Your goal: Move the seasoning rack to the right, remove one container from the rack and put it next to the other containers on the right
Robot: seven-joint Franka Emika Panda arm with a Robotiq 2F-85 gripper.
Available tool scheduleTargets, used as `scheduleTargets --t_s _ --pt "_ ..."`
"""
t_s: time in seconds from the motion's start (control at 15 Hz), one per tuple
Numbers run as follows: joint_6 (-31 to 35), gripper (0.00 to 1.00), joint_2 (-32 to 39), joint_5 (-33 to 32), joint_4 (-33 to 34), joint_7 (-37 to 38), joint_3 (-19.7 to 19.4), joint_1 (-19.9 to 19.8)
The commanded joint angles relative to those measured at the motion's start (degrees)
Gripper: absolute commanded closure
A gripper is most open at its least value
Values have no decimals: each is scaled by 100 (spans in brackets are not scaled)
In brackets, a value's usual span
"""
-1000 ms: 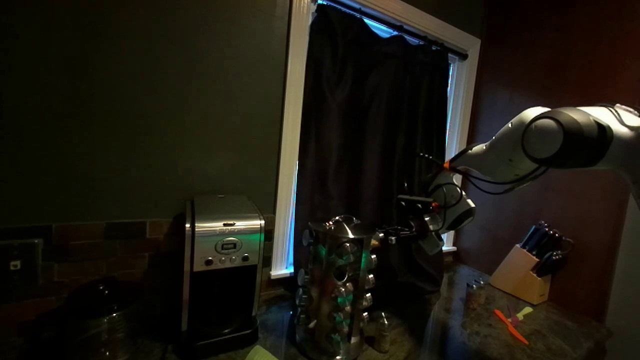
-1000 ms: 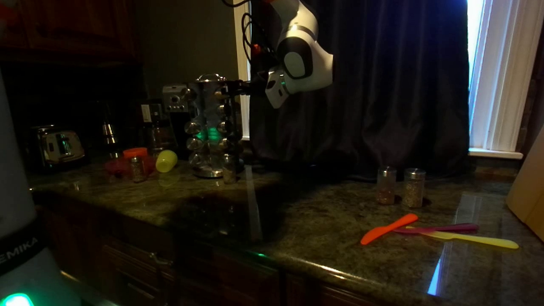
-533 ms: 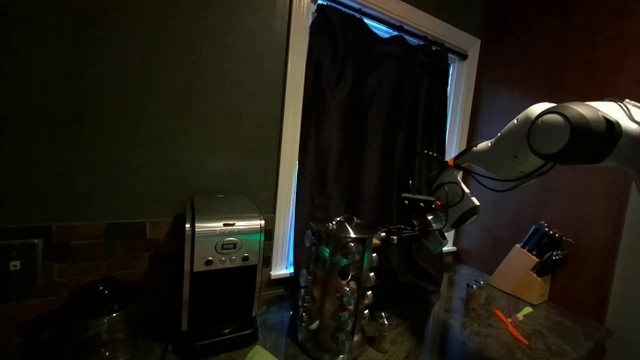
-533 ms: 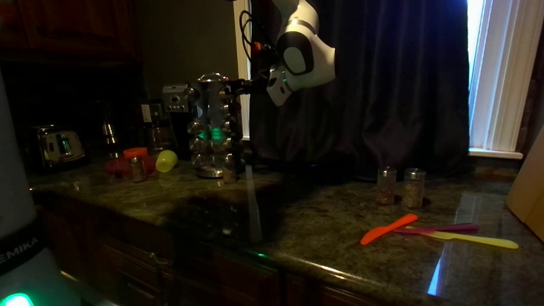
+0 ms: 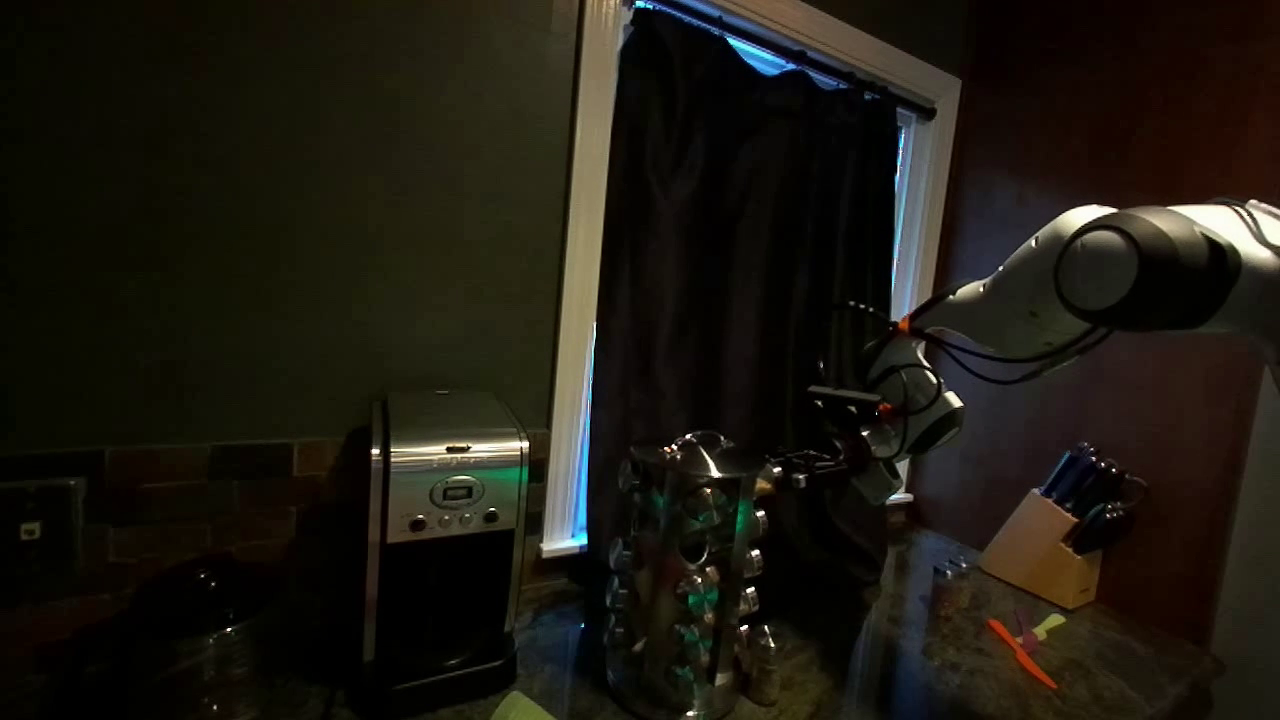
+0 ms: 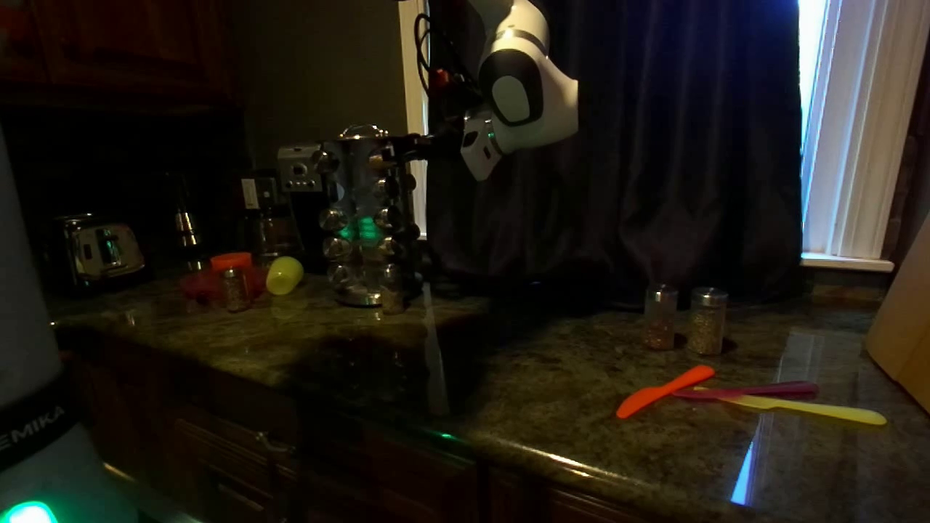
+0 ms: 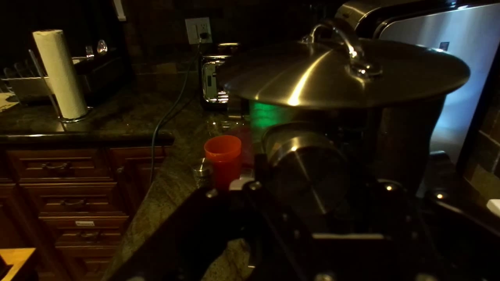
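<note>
Seasoning rack [image 5: 690, 585]: just shifted toward the right edge of the counter [image 6: 552, 392] (first step seemingly underway).
Gripper [image 7: 311, 178]: apparently clamped around a jar lid [image 7: 302, 164].

We find both exterior views facing the curtain [image 5: 750, 250]. In an exterior view, the silver appliance [image 5: 452, 530] stands near, between seven and eight o'clock, and the knife block [image 5: 1040, 557] farther off at four. In an exterior view, we look down across the worktop [image 6: 523, 407], its front edge slanting from nine to five o'clock; the robot's base [image 6: 29, 341] stands close at eight, the seasoning rack [image 6: 363, 211] farther off at ten. Both share rack, silver appliance, curtain and coloured knives [image 6: 770, 391]. The wrist view looks from behind the fingers [image 7: 256, 194], between four and seven o'clock, over the rack's lid [image 7: 324, 88], very near at two; it shares the toaster [image 6: 105, 250] with an exterior view.
</note>
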Motion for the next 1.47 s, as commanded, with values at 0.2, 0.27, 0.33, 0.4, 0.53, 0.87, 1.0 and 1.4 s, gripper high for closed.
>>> scheduleTargets --t_s 0.2,0.27,0.33,0.4,0.53,0.87,1.0,1.4 --pt "285 76 -334 240 -236 -15 -136 -21" --pt "530 76 -418 253 -317 -75 -164 17" --pt "771 76 -511 386 -438 -57 -176 41" --pt "808 76 -540 411 -471 -5 -165 34" --pt "721 76 -558 195 -441 -96 -154 13" --pt "79 76 -366 87 -312 -312 -132 -137" --pt "-44 76 -257 149 -313 -390 -142 -189" --pt "-42 76 -165 58 -332 -488 -211 -231"
